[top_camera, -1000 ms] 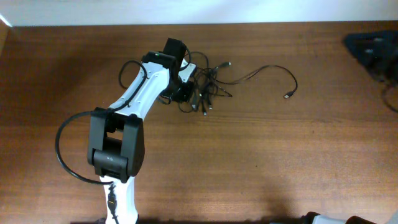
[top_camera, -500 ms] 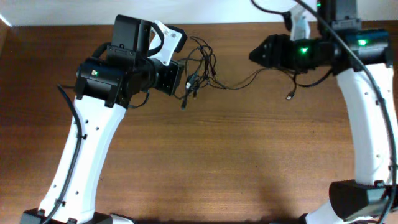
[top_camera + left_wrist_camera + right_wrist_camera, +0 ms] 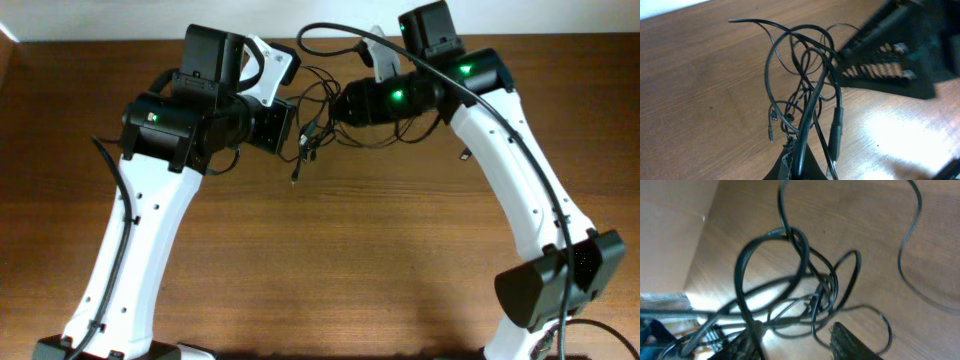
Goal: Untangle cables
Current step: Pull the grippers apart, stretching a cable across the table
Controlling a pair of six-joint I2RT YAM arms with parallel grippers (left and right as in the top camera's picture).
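The cables [image 3: 316, 118] are a tangled clump of thin black wires hanging between my two grippers above the wooden table. My left gripper [image 3: 290, 126] is shut on a few strands, seen at the bottom of the left wrist view [image 3: 801, 167], with loops [image 3: 805, 85] fanning out ahead. One plug end [image 3: 297, 176] dangles below. My right gripper [image 3: 342, 106] is open right at the clump's right side. In the right wrist view its fingers [image 3: 800, 340] straddle several loops [image 3: 805, 287]. Another plug end [image 3: 465, 154] lies on the table past the right arm.
The table's back edge [image 3: 100, 42] meets a white wall. A thick black arm cable [image 3: 330, 28] arcs above the right gripper. The right gripper's body fills the upper right of the left wrist view [image 3: 895, 55]. Both arm bases stand at the front edge.
My right arm has swung left from the right side up against the clump. My left gripper holds the cables at the same place, lifted off the table since a second ago.
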